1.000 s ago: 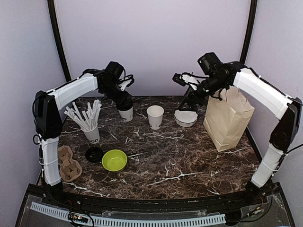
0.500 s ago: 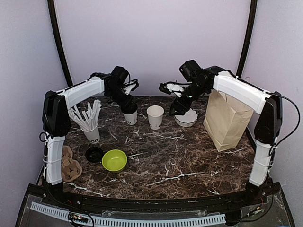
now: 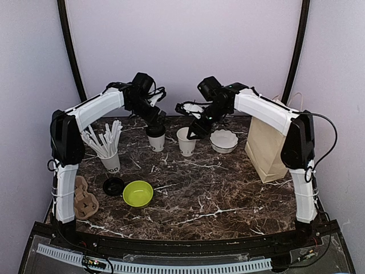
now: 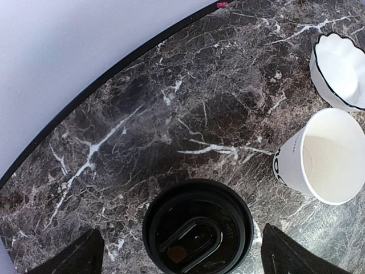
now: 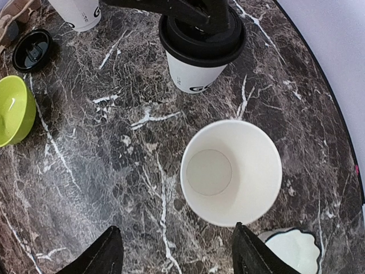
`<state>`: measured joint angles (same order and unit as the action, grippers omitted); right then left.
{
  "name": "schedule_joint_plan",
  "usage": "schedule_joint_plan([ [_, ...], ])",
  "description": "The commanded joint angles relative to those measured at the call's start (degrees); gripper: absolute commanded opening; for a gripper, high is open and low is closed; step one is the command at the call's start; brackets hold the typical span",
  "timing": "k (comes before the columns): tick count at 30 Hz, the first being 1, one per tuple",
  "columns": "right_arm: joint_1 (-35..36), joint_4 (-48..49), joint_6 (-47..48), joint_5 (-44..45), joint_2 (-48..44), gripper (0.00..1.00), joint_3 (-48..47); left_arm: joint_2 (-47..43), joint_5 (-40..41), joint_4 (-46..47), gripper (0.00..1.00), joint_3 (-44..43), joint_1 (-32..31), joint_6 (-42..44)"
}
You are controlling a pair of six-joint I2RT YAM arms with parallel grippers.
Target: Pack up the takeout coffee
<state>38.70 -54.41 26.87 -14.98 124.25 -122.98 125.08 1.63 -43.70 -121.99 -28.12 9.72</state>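
Seen from above, the left gripper [image 3: 155, 122] hangs directly over a white paper cup capped with a round black plastic lid [image 3: 155, 138] at upper centre of the dark marble table [image 3: 217, 194]. The right gripper [image 3: 192, 130] sits at the rim of a lidless white paper cup [image 3: 186, 142] just to its right. A white scalloped bowl [image 3: 223, 141] and a tan paper bag [image 3: 269, 147] stand further right. A white cup of straws [image 3: 110, 161], a loose black plastic lid [image 3: 113, 185], a lime-green bowl [image 3: 138, 193] and a brown cardboard cup carrier [image 3: 83, 197] fill the lower left.

Left wrist view: dark fingertips [image 4: 77, 260] sit in both bottom corners, jaws spread wide either side of the capped cup [image 4: 198, 228] at bottom centre. The lidless cup [image 4: 326, 155] is at the right edge, the scalloped bowl [image 4: 341, 65] upper right.

Right wrist view: jaws wide, fingertips [image 5: 108, 254] along the bottom edge, with the lidless cup [image 5: 231, 171] just above them at centre right. The capped cup [image 5: 194, 77] stands at top under the left arm's black fingers, with the loose lid [image 5: 32, 49] and green bowl [image 5: 10, 111] at the left edge
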Motion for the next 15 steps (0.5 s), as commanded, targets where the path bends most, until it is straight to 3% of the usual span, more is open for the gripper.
schedule_joint_plan([
  [1, 1.25, 0.03, -0.08, 0.31, 4.95, 0.66, -5.43, -6.64, 2.75, -1.94, 0.99, -1.37, 0.09, -1.76],
  [6, 1.55, 0.8, 0.3, 2.12, 9.31, 0.67, -7.72, -16.66, 1.63, -1.4, 0.99, 5.48, 0.08, -3.22],
  [10, 1.64, 0.46, 1.27, 2.72, 11.27, 0.64, -7.41, -24.85, -4.41, -1.45, 0.98, 12.11, -0.38, -4.07],
  [12, 1.64, 0.05, 1.67, 2.74, 11.75, 0.56, -7.35, -28.73, -6.41, -2.02, 0.97, 15.41, -0.97, -3.26],
  [15, 1.9, -0.51, 2.23, 1.94, 11.17, 0.34, -6.73, -34.9, -9.69, -3.66, 0.97, 19.28, -1.34, -2.24],
])
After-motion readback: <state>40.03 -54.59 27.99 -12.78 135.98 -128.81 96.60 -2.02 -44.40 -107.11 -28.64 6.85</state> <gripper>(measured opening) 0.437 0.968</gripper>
